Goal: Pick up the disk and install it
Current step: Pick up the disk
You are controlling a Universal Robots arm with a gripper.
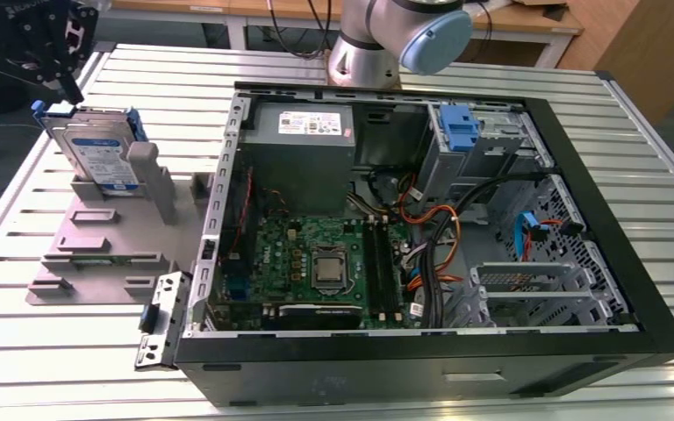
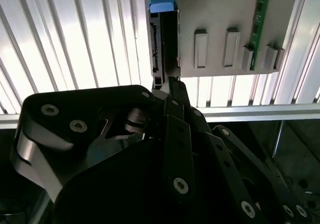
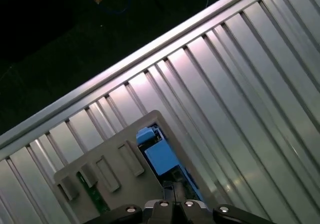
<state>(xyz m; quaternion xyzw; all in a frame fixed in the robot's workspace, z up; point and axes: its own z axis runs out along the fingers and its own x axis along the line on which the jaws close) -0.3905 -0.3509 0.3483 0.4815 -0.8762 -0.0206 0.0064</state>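
In grey slotted holder [image 1: 101,235] — flat silver disk [image 1: 95,156]

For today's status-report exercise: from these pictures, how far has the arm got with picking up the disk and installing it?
Done: nothing shows as finished yet. In hand: the gripper hangs right at the top edge of the disk, which stands upright in the grey stand on the table. Left: the disk is not lifted out of the stand and not in the open computer case.

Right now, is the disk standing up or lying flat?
Standing up: the disk rests on its edge in the grey holder on the table, outside the computer case.
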